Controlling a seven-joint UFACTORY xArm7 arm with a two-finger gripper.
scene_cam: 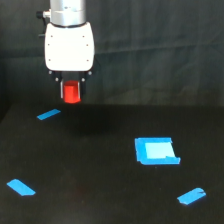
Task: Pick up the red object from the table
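Gripper (71, 92), glossy white rounded body, clamps the stubby red block (71, 93) between dark fingers, clear above the matte black table (100, 165). Flat blue square patch (156, 150) lies well apart.

Robot arm with a silver-grey cylindrical wrist (67, 11) above a rounded white gripper (70, 92) body; short dark fingers (62, 90) below.

Arm (66, 11) cut off by top edge above silver collar. Gripper (71, 94) fingers dark, blurred against backdrop; contact with red object (71, 92) unclear. Table (100, 165) runs off bottom and side edges.
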